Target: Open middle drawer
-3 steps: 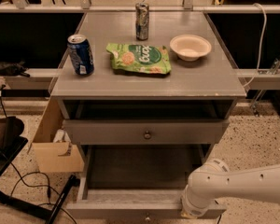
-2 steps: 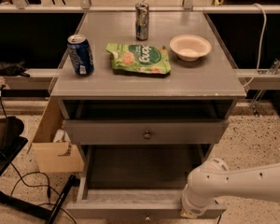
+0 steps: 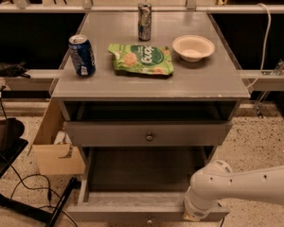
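The middle drawer [image 3: 109, 134] is a grey flat front with a small round metal knob [image 3: 149, 136], below a dark gap under the cabinet top. The drawer below it [image 3: 132, 212] is pulled far out, and its bare inside shows. My white arm [image 3: 241, 188] comes in from the lower right. Its round end [image 3: 199, 207] sits over the right front corner of the pulled-out bottom drawer, well below and right of the middle drawer's knob. The gripper itself is hidden beyond the arm's end, at the lower edge of the view.
On the cabinet top [image 3: 217, 79] stand a blue can [image 3: 82, 55], a green snack bag [image 3: 141, 59], a white bowl [image 3: 193, 47] and a silver can [image 3: 144, 21]. A cardboard box [image 3: 57, 148] and cables [image 3: 19, 186] lie on the floor at left.
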Controlling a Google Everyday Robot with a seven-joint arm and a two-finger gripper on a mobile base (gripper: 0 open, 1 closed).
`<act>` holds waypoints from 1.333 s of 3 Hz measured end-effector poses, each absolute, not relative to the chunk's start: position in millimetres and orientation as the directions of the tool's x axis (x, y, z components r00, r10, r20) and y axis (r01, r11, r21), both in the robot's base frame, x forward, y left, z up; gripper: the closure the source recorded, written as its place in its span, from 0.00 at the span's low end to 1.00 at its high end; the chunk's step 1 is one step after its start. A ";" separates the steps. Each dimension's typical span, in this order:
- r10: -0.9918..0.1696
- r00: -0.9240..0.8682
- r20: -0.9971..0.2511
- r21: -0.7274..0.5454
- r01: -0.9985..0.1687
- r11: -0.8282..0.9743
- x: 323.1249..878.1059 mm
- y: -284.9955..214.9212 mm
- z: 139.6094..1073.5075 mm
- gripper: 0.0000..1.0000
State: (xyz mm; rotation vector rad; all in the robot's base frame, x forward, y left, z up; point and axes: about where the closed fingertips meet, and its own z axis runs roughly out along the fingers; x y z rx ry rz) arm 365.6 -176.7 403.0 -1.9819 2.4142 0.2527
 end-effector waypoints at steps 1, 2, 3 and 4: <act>-0.974 -0.200 -0.108 0.119 -0.975 0.187 369.6 -175.8 403.7 1.00; -0.974 -0.200 -0.108 0.119 -0.975 0.187 370.3 -175.8 403.8 1.00; -0.974 -0.200 -0.108 0.119 -0.975 0.187 370.3 -175.8 403.8 0.81; -0.974 -0.200 -0.108 0.119 -0.975 0.187 370.3 -175.8 403.7 0.50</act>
